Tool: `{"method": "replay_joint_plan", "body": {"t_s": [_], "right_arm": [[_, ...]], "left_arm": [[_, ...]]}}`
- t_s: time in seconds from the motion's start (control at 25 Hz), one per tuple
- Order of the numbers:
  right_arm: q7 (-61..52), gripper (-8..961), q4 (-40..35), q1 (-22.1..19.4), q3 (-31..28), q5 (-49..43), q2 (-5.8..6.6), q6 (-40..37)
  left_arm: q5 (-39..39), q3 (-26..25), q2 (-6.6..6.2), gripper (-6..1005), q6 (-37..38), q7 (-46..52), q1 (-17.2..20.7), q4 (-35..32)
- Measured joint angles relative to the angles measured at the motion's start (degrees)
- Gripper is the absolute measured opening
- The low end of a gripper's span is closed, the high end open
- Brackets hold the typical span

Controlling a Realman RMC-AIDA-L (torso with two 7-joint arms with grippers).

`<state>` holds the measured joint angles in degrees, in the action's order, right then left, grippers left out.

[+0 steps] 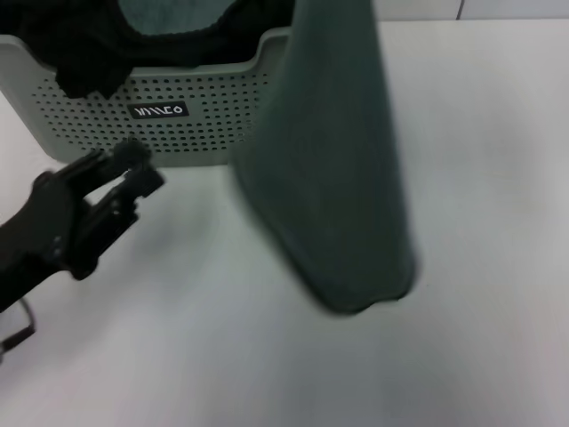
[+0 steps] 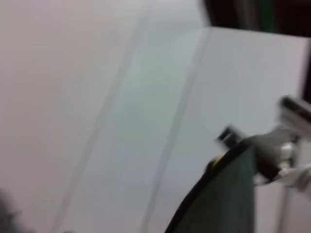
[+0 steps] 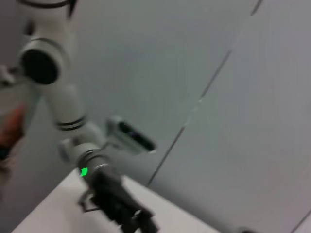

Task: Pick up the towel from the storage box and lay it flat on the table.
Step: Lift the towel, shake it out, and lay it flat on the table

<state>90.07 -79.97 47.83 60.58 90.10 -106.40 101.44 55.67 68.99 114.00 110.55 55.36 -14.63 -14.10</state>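
Note:
The dark teal towel hangs upright from above the head view, in front of the right end of the pale green storage box. Its lower edge reaches down to the white table. In the left wrist view, the towel shows its black piping, and my right gripper is shut on its top corner. My left gripper is open and empty, well above the table just in front of the box. It also shows in the right wrist view.
Black fabric drapes over the box's front rim, with a lighter teal cloth inside. The left arm stands over the table's left side. White table extends right of the towel and in front of it.

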Motion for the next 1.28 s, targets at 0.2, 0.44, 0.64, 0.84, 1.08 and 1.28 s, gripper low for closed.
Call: {"method": "replay_joint_plan", "body": {"t_s": [0.2,0.44,0.64,0.84,1.08,1.28], "right_arm": [[-0.1,10,-1.7,-0.6,4.5,-0.8,0.63,1.0],[0.1,10,-4.3,-1.8,8.7,-0.9,1.1,1.7],[0.3,10,-7.2,-1.9,9.9,-0.5,1.13,1.8],[0.3,10,-10.1,-1.5,9.9,-0.4,0.94,1.8],[0.3,10,-12.0,-1.4,10.3,-0.2,0.71,1.8],[0.2,10,-15.0,-2.0,11.3,-0.1,0.69,1.8]], "left_arm": [[0.5,-0.9,0.57,345,5.3,-3.2,-3.2,-1.9],[0.4,-1.1,1.91,344,6.0,-3.3,-3.1,-9.6],[2.7,-0.8,2.45,342,6.0,-2.5,-6.6,-10.7],[6.5,-0.8,3.01,342,6.0,-1.4,-10.5,-11.0],[7.1,0.4,3.54,341,6.0,-1.1,-12.8,-11.6],[7.2,0.5,3.52,341,5.9,-1.1,-13.7,-11.6]]}}
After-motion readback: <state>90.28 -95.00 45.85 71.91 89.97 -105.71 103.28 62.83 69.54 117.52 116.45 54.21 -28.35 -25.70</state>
